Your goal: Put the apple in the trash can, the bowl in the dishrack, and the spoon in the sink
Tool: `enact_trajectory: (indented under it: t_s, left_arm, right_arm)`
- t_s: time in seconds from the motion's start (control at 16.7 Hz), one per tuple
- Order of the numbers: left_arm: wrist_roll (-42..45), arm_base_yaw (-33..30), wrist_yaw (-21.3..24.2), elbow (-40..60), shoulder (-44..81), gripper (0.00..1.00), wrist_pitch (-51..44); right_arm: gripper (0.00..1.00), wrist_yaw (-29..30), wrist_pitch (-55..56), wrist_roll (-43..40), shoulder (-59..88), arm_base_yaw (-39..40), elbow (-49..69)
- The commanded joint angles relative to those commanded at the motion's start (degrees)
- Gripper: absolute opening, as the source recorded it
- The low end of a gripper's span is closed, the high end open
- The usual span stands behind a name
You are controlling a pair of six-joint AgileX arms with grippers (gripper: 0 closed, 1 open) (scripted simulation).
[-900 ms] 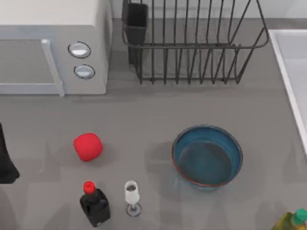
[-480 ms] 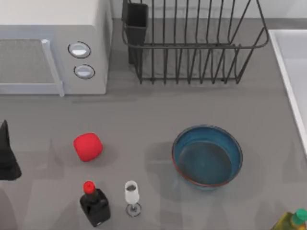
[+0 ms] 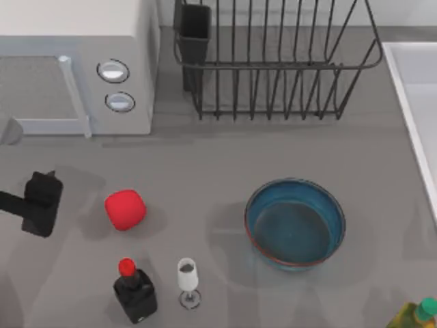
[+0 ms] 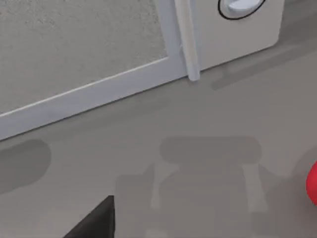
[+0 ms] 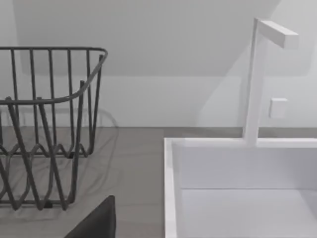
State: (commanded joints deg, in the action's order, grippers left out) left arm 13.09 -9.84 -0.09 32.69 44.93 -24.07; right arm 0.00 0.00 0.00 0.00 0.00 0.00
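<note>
Apple on table just beside left gripper — nearer the centre, apart, grip state unclear

Bare table between left pincer and apple, black bottle and glass crowding below

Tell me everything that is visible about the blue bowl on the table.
The bowl is wide, round and deep blue, glazed-looking, with a thin reddish-brown rim and a darker inside. It looks empty. It stands upright on the grey table, right of centre in the top view, in front of the dishrack and apart from it. Nothing but the table touches it.
</note>
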Motion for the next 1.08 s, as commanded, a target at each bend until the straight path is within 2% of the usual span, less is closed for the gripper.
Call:
enact_trajectory:
  t_s: [0.6,0.9,1.08]
  left_arm:
    - [13.92,-10.33,-0.09,33.81,46.93,1.0,-25.23]
    - [18.05,-13.41,-0.18,43.74,61.23,1.0,-32.82]
    - [19.1,-14.18,-0.22,46.28,64.69,1.0,-34.84]
  right_arm:
    - [1.0,0.0,0.0,0.0,0.0,0.0,0.0]
    - [1.0,0.0,0.0,0.0,0.0,0.0,0.0]
    - [1.0,0.0,0.0,0.0,0.0,0.0,0.0]
